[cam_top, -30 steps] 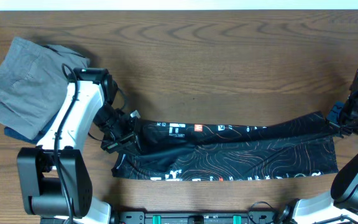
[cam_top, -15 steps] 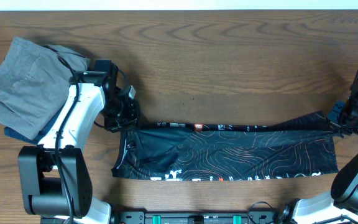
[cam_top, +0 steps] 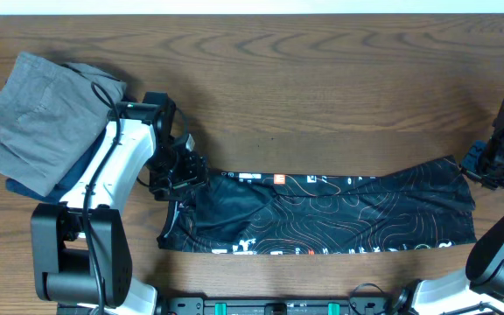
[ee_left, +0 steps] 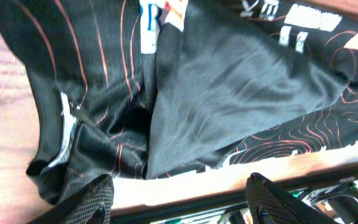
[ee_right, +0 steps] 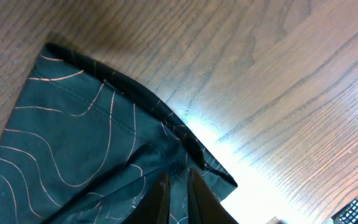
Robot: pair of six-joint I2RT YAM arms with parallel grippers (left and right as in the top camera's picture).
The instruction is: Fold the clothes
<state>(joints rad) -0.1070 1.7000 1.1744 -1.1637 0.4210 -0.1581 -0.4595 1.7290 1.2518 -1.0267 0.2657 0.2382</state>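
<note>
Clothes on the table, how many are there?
3: the black jersey spread across the front, the grey garment at the left, and a navy one peeking from under it. More may hide in that pile.

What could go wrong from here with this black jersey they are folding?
The jersey lies bunched and creased under the open left gripper, so the next fold may come out crooked. The right gripper has its fingers almost together right at the jersey's corner; if cloth is caught there, pulling away could drag the fold open. The left arm also stands close to the grey garment and might nudge it.
</note>
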